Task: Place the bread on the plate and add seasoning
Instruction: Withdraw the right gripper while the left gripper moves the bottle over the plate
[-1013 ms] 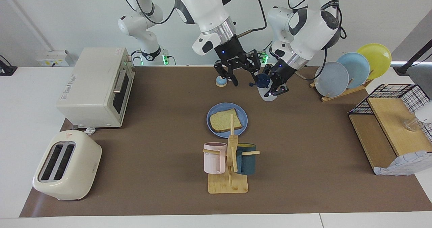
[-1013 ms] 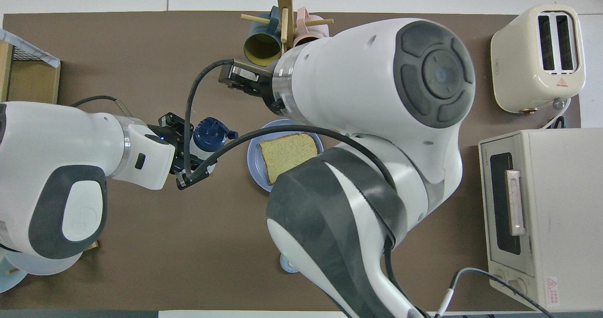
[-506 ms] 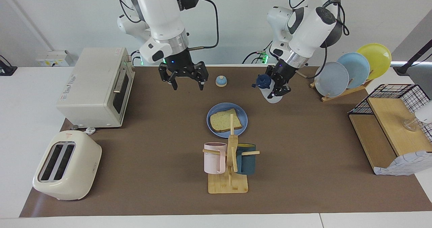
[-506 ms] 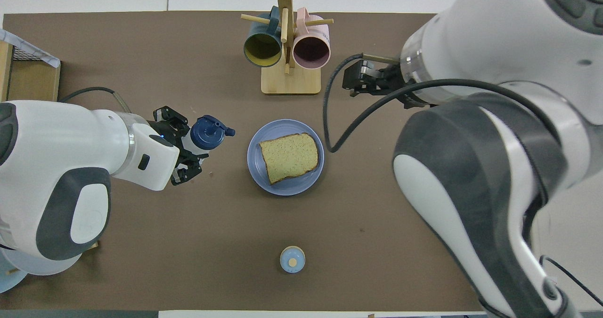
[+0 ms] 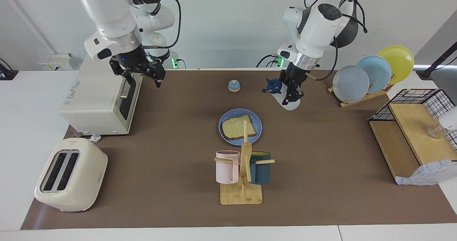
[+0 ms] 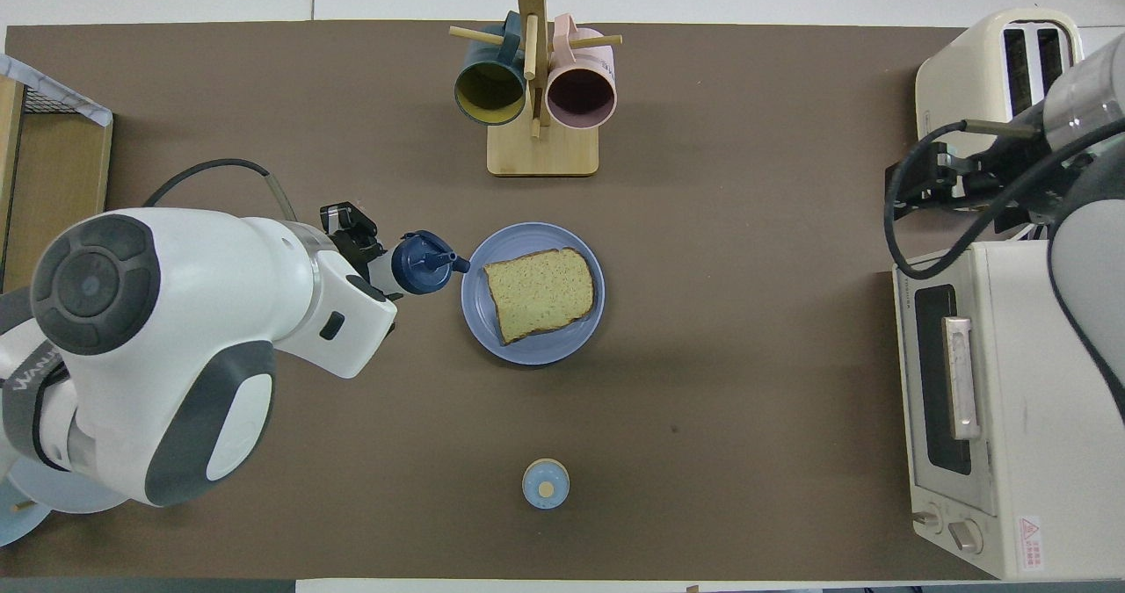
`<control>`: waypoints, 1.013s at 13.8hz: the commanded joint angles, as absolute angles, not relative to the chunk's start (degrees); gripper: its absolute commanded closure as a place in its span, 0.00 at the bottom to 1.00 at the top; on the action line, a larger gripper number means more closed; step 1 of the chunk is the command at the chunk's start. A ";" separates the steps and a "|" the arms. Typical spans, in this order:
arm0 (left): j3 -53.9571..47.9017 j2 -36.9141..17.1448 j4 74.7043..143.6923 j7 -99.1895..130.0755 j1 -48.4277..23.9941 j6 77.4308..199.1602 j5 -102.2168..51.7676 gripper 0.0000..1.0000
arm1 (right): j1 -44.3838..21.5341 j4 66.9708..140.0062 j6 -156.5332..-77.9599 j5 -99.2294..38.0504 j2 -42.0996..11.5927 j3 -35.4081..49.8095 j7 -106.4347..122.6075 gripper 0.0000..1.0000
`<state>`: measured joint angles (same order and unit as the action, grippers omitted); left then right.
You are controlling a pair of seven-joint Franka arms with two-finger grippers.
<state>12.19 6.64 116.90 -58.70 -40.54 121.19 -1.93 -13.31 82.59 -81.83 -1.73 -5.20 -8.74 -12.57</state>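
1. At mid-counter (image 5: pixel 321 184), the plate (image 5: pixel 256 121) holds the bread (image 5: pixel 236 128), lying flat.
2. Bare counter surrounds the plate; the mug rack (image 5: pixel 241 194) stands farther from the robots.
3. The left hand (image 5: pixel 290 95) is clamped on the seasoning (image 5: pixel 285 100), held tilted in the air, cap toward the plate.
4. The right hand (image 5: pixel 142 79), fingers spread and empty, hangs over the toaster oven (image 5: pixel 96 94).

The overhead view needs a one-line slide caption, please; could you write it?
Left end effector carries the seasoning bottle beside the plate holding the bread.

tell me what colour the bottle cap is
Dark navy blue cap, clearest in the overhead view.
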 commanded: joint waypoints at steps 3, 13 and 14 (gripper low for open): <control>8.80 3.69 111.62 -53.62 -41.31 116.81 10.00 1.00 | -7.75 94.84 -84.90 -0.88 3.26 -7.03 -7.30 0.00; 6.68 -2.79 107.94 -41.69 -50.69 109.00 31.78 1.00 | -2.02 94.13 -85.08 1.05 2.90 -3.34 -1.76 0.00; 6.68 -4.12 107.15 -40.27 -52.10 107.68 33.21 1.00 | -1.93 93.96 -85.34 1.05 2.64 -3.43 -1.58 0.00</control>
